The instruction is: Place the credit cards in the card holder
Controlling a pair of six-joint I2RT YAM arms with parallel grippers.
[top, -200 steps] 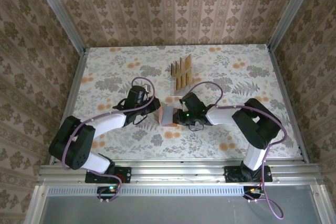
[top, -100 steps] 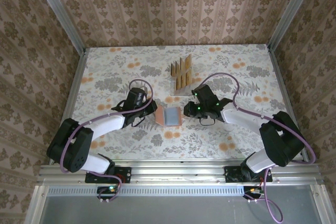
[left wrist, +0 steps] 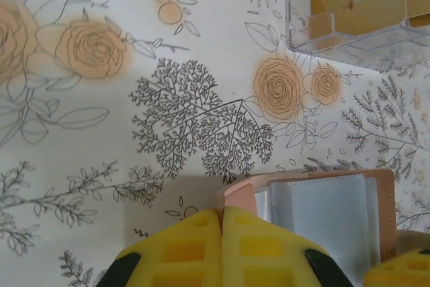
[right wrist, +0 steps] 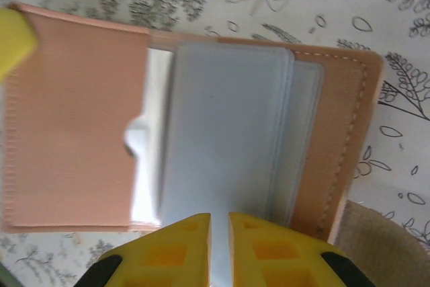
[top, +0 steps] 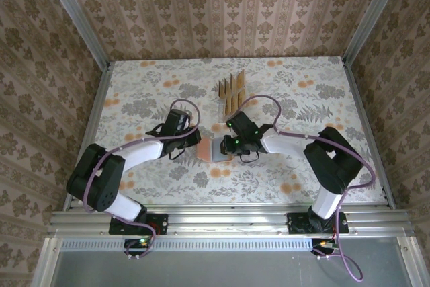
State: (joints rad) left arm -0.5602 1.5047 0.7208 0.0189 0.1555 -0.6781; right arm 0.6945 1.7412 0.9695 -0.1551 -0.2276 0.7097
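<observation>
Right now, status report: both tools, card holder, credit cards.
Left tool shut on card holder cover. Right tool part open above its grey pockets. Credit cards upright in clear stand, beyond holder.

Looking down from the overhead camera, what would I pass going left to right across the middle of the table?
Left arm → card holder, lying open → right arm.
</observation>
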